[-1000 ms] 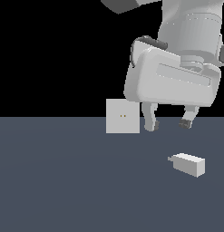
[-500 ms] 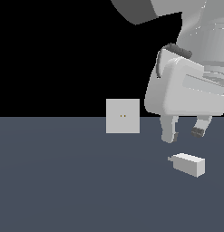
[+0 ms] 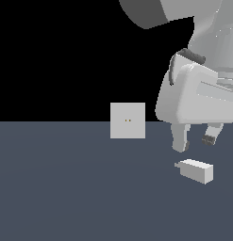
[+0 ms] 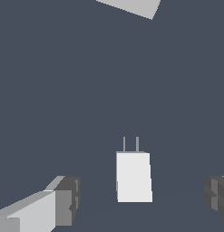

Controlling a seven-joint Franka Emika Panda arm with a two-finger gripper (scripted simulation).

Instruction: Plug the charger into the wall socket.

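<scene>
The charger is a small light-grey block lying on the dark floor, its thin prongs pointing toward the exterior view's left. It also shows in the wrist view, prongs pointing away from the camera. My gripper hangs open just above the charger, fingers apart and empty. In the wrist view the gripper has one finger on each side of the charger, not touching it. The wall socket is an upright light-grey square plate with two tiny orange-brown holes, to the exterior view's left of the charger; its edge shows in the wrist view.
The dark grey floor extends all around. The large white gripper body and arm fill the upper part of the exterior view's right.
My gripper has moved toward the exterior view's right and lower, from beside the wall socket to just above the charger. The charger and socket have not moved.
</scene>
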